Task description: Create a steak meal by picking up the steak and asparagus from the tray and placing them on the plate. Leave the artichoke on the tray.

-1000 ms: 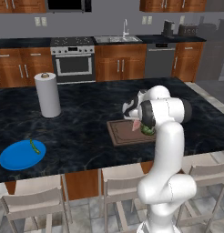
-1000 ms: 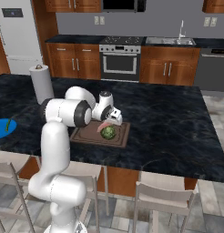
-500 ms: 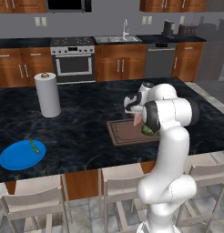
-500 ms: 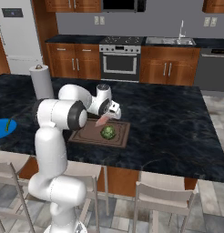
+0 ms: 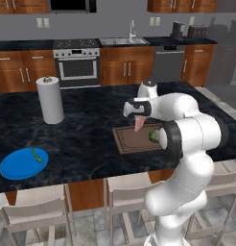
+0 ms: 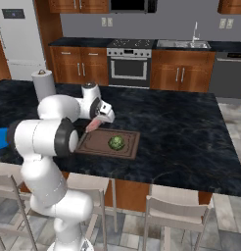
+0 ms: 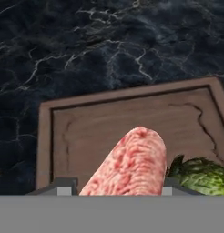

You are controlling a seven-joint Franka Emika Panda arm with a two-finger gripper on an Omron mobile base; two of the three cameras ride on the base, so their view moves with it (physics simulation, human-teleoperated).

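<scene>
Since a second ago the arm has swung leftward and lifted: the gripper (image 5: 137, 116), which then sat low over the tray beside the artichoke, now hangs above the tray's left half with the steak (image 5: 139, 124) clamped between its 2 fingers. The steak hangs clear of the wood, its long axis clearly slanted, free rounded end pointing down and a little away from the hand. In the hand view the steak (image 7: 130, 166) rises from between the finger tips and its rounded end points toward the tray's far rim.

The tray (image 5: 128, 139) lies on the dark marbled counter (image 5: 91, 120) right in front of the robot. The artichoke (image 6: 116, 142) sits on the tray, near its middle in the right base view, just beside the hanging steak but apart from it.

The plate (image 5: 19, 163) lies well apart to the left, near the counter's front edge, with the asparagus (image 5: 36, 154) lying on its right part, long axis running diagonally front to back. A paper towel roll (image 5: 50, 100) stands upright on the counter behind the plate, left of the tray. The counter between tray and plate is bare. Chairs (image 5: 124, 202) line the counter's near side.
</scene>
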